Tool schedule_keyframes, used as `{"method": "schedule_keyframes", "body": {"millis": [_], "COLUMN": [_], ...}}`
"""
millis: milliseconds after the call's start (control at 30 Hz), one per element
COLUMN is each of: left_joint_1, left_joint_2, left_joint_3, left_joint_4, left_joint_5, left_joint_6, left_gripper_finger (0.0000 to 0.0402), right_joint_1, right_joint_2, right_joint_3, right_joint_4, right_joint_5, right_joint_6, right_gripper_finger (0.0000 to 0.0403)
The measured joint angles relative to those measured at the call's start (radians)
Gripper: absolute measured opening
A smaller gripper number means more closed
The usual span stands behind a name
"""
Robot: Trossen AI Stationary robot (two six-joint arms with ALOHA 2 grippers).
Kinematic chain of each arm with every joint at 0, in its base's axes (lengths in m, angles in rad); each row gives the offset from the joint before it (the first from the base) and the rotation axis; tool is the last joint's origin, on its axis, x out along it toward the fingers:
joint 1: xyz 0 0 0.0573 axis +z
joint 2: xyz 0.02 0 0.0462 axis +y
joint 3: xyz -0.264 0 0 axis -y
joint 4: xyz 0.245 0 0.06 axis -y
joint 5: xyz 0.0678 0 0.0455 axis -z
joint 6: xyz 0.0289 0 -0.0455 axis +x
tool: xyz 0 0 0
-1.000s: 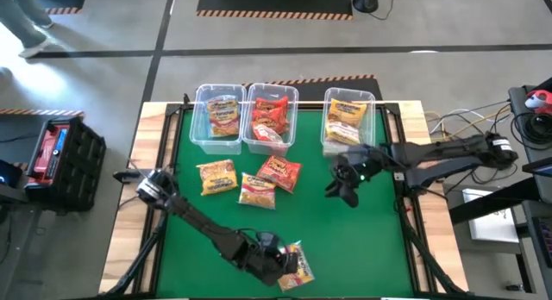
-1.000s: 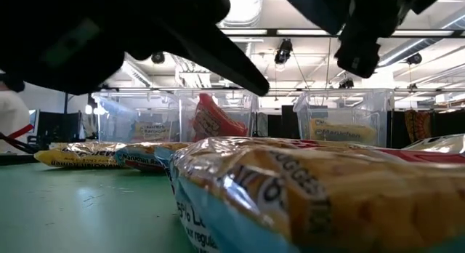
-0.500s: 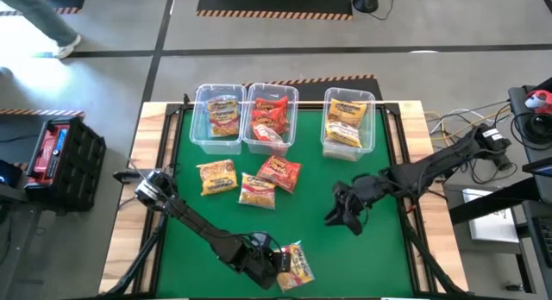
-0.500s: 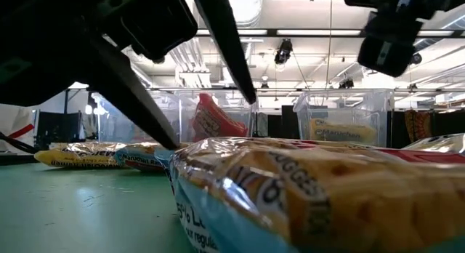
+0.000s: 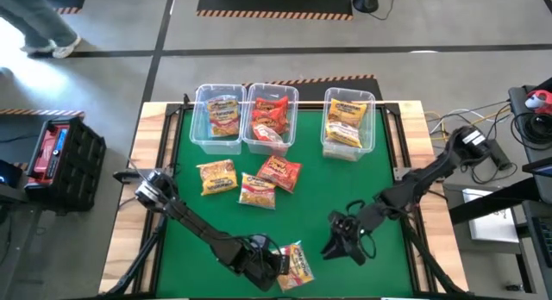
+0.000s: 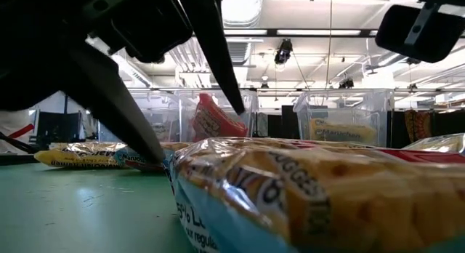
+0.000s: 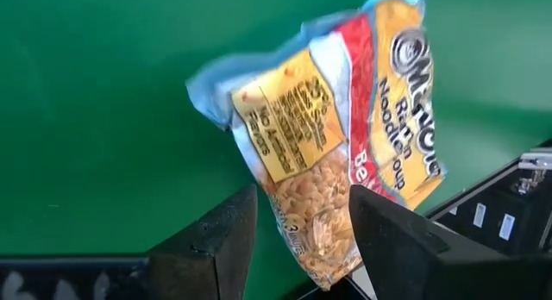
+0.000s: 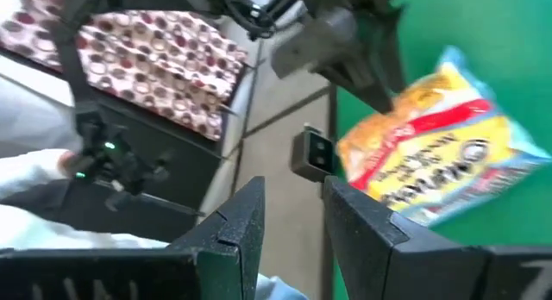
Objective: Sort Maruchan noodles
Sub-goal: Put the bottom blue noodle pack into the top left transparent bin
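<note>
A yellow-and-red Maruchan packet with blue ends (image 5: 296, 264) lies flat near the table's near edge and fills the low view (image 6: 312, 202). My left gripper (image 5: 269, 265) is open at its left end; in the left wrist view (image 7: 302, 235) the fingers stand on either side of that end (image 7: 315, 240). I cannot tell whether they touch it. My right gripper (image 5: 341, 244) hovers mostly closed just right of the packet, which shows past its fingers (image 8: 431, 175). Three more packets (image 5: 217, 177) (image 5: 280, 171) (image 5: 257, 192) lie mid-table.
Three clear bins stand along the far edge, left (image 5: 218, 119), middle (image 5: 271, 119) and right (image 5: 348, 123), each holding packets. Bare green mat (image 5: 345, 192) lies between the right bin and my right gripper. A person's legs (image 5: 43, 28) pass on the floor beyond the far left corner.
My right gripper has travelled from beside the right bin toward the table's near edge, ending close to the right of the near packet. In the low view my left gripper's fingers have come down over the packet's end. The packet has stayed where it was.
</note>
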Motion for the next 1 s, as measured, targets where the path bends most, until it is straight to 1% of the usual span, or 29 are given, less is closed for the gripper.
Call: {"method": "schedule_keyframes", "body": {"millis": [100,167,233,433,600,733,867,1000], "left_joint_1": [-0.010,-0.015,-0.016,-0.007,0.032,0.070,0.111,0.153], "left_joint_2": [0.038,0.071,0.098,0.178,0.221,0.228,0.228,0.228], "left_joint_3": [0.000,0.012,0.037,0.115,0.145,0.147,0.146,0.145], "left_joint_4": [0.070,0.113,0.122,0.127,0.113,0.091,0.061,0.035], "left_joint_5": [0.007,-0.001,-0.005,-0.095,-0.157,-0.193,-0.197,-0.197], "left_joint_6": [-0.009,-0.027,-0.034,-0.065,-0.080,-0.081,-0.050,-0.023], "left_gripper_finger": [0.0170,0.0170,0.0170,0.0170,0.0170,0.0170,0.0170,0.0170], "right_joint_1": [0.012,0.017,0.018,0.031,0.036,0.042,0.043,0.039], "right_joint_2": [0.067,0.108,0.150,0.259,0.323,0.346,0.349,0.340], "right_joint_3": [0.000,0.001,0.014,0.071,0.113,0.120,0.119,0.119], "right_joint_4": [0.103,0.125,0.127,0.121,0.123,0.121,0.100,0.018], "right_joint_5": [0.000,0.001,0.001,-0.002,-0.011,-0.029,-0.029,-0.028], "right_joint_6": [0.030,0.051,0.067,0.078,0.074,0.075,0.075,0.055], "right_gripper_finger": [0.0111,0.0109,0.0106,0.0103,0.0102,0.0102,0.0102,0.0102]}}
